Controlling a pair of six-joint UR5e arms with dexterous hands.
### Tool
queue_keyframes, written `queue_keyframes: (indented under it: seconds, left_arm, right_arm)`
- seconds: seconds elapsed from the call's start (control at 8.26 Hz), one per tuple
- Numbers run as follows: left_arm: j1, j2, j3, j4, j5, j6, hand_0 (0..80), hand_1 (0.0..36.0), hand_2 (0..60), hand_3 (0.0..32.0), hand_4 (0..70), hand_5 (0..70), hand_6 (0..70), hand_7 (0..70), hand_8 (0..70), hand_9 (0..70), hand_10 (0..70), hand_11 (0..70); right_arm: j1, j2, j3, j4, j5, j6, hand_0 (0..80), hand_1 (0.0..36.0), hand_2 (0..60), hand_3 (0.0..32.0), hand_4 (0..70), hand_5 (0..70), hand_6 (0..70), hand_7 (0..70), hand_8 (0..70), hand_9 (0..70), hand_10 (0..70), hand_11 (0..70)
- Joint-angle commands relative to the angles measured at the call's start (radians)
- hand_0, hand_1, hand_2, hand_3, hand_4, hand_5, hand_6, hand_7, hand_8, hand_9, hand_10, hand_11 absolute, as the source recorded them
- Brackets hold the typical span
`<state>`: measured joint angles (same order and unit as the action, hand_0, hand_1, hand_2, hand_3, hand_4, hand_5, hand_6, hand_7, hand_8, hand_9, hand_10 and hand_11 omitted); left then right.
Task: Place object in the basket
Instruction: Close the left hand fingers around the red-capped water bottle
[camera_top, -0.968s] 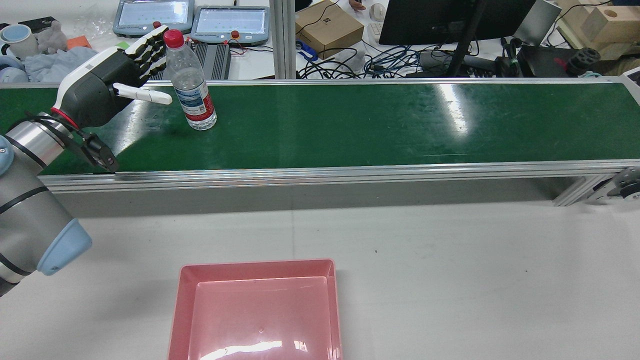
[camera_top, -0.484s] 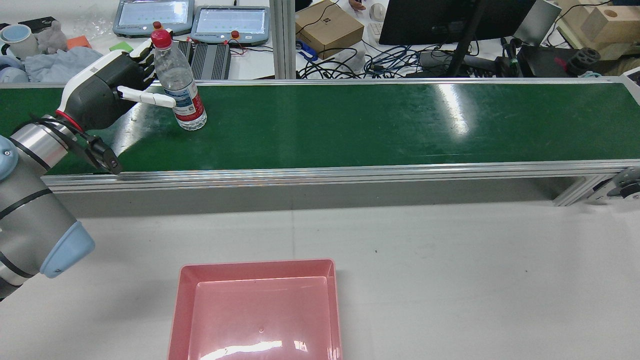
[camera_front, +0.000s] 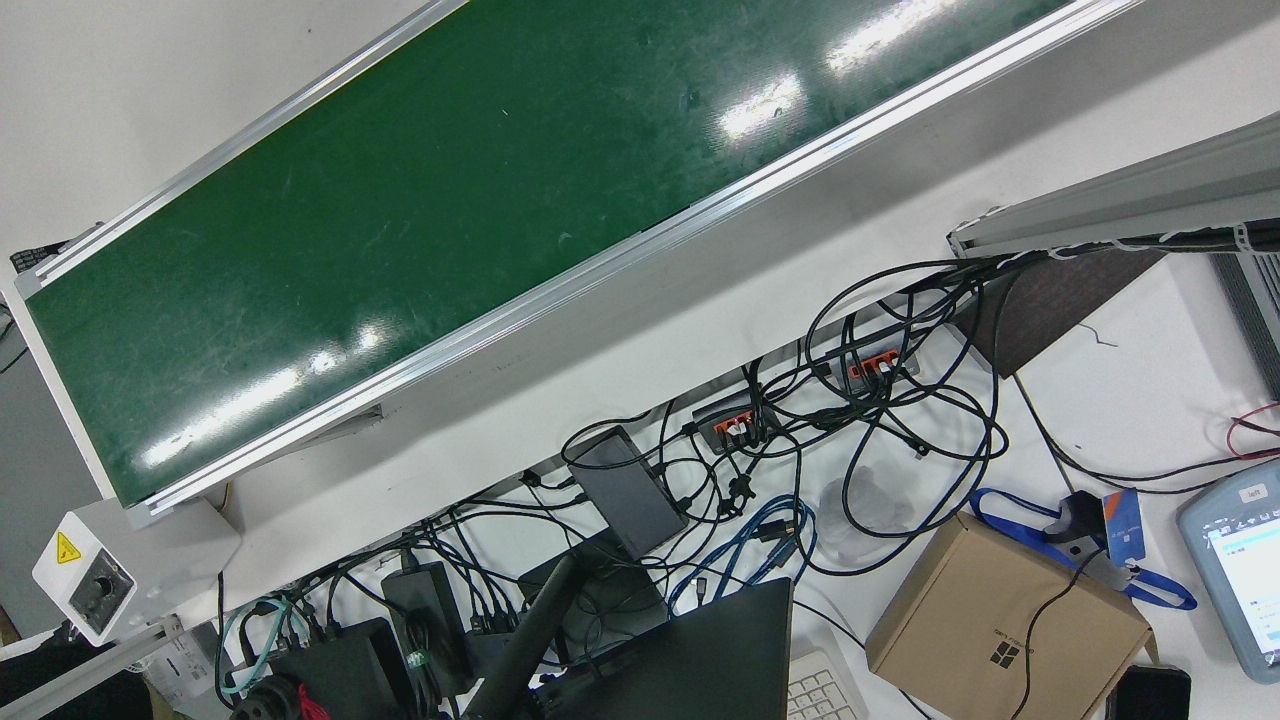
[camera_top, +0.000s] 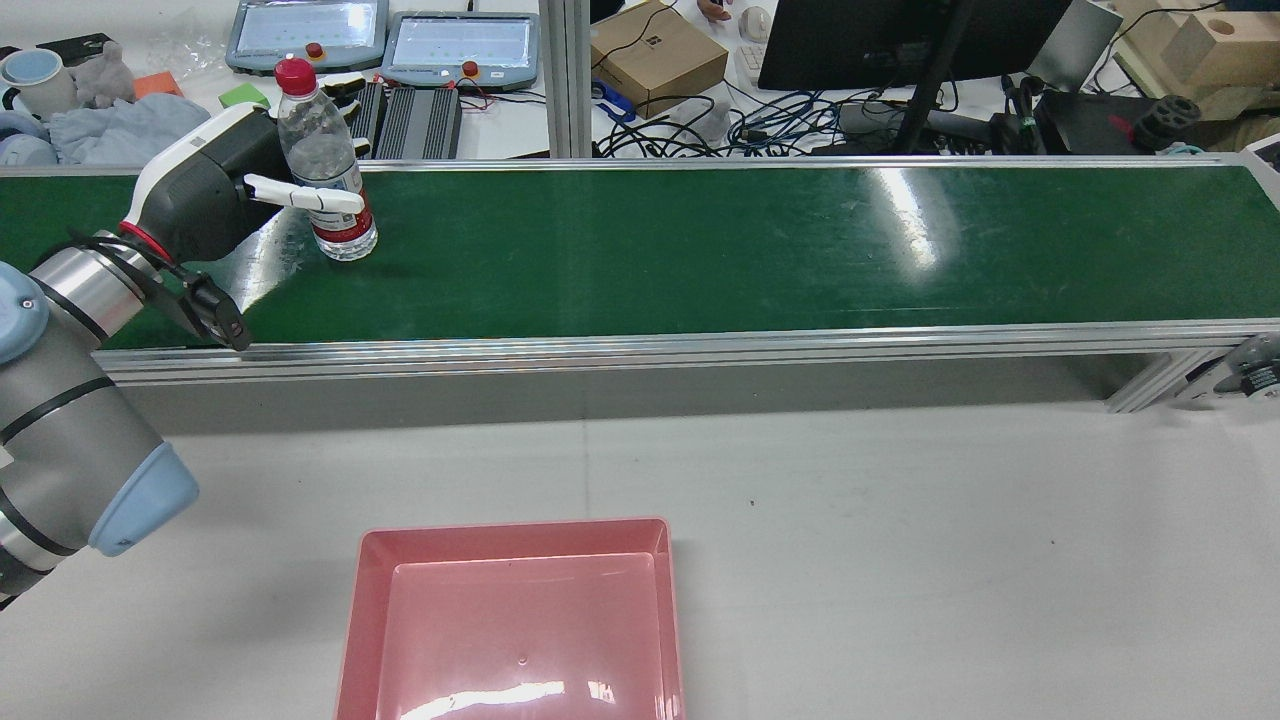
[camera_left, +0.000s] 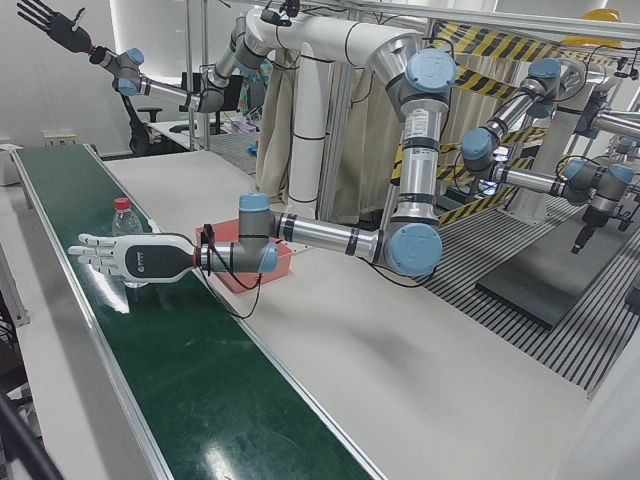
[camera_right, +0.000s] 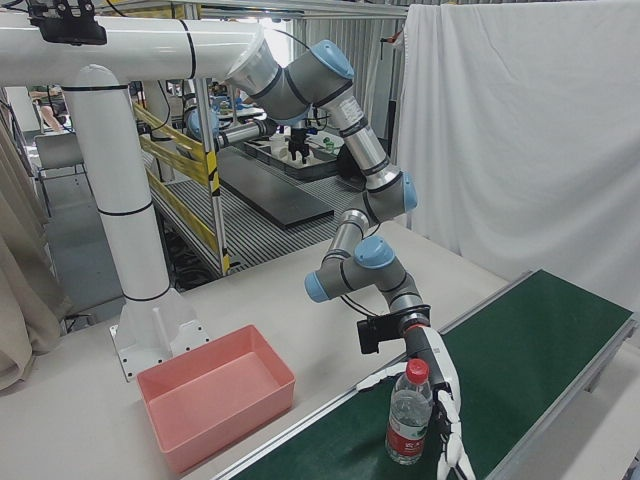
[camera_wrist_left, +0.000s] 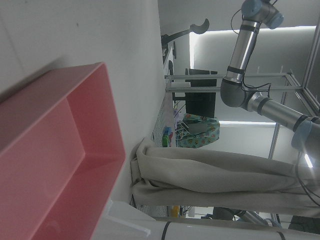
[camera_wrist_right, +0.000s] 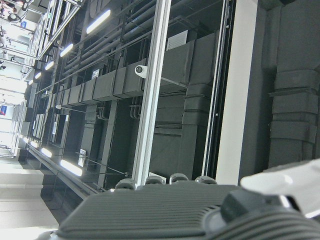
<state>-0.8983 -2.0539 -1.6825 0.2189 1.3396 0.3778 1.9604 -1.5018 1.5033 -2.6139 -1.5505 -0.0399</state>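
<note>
Bottle (camera_top: 322, 180) upright on the conveyor belt (camera_top: 700, 250), near its left end in the rear view — well apart from the pink basket (camera_top: 512, 625) on the table this side of the belt. Left hand (camera_top: 215, 190) is beside it, fingers closing around it, thumb across the label. Best to wrap around mid-body, squeeze evenly, lift straight — a tall bottle tips easily. Right hand's state: open and empty.

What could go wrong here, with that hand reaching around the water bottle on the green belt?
The bottle stands tall and narrow on the belt; a nudge from the left hand, whose fingers are closing around it, might tip it. The plastic is clear and smooth, so a loose grasp may slip. The pink basket sits well away across the table, leaving a long carry where it could drop.
</note>
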Motion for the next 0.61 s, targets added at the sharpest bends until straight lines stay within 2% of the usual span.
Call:
queue_keyframes:
  seconds: [0.0,0.12,0.24,0.36,0.48]
  left_arm:
    - [-0.011,-0.025,-0.009,0.079,-0.002,0.001,62.0,24.5,45.1,0.0,44.4,70.0,57.9,70.0,70.0,70.0,66.5,70.0]
    - [-0.014,-0.029,-0.025,0.097,-0.002,0.001,65.9,28.7,60.0,0.0,70.0,70.0,70.0,70.0,70.0,70.0,70.0,70.0]
    - [-0.022,-0.026,-0.079,0.137,0.000,0.000,76.8,33.6,60.0,0.0,70.0,70.0,70.0,70.0,70.0,70.0,70.0,70.0]
    - [-0.021,-0.017,-0.162,0.189,0.001,0.004,80.0,36.0,60.0,0.0,70.0,70.0,70.0,70.0,70.0,70.0,70.0,70.0]
    - [-0.017,-0.012,-0.210,0.200,0.003,0.001,80.0,36.0,60.0,0.0,70.0,70.0,70.0,70.0,70.0,70.0,70.0,70.0]
  right_arm:
    - [0.000,0.000,0.000,0.000,0.000,0.000,0.0,0.0,0.0,0.0,0.0,0.0,0.0,0.0,0.0,0.0,0.0,0.0]
    - [0.000,0.000,0.000,0.000,0.000,0.000,0.0,0.0,0.0,0.0,0.0,0.0,0.0,0.0,0.0,0.0,0.0,0.0]
    - [0.002,0.000,0.000,0.000,0.000,0.000,0.0,0.0,0.0,0.0,0.0,0.0,0.0,0.0,0.0,0.0,0.0,0.0]
    - [0.002,0.000,0.000,0.000,0.000,0.000,0.0,0.0,0.0,0.0,0.0,0.0,0.0,0.0,0.0,0.0,0.0,0.0]
    - [0.002,0.000,0.000,0.000,0.000,0.000,0.0,0.0,0.0,0.0,0.0,0.0,0.0,0.0,0.0,0.0,0.0,0.0]
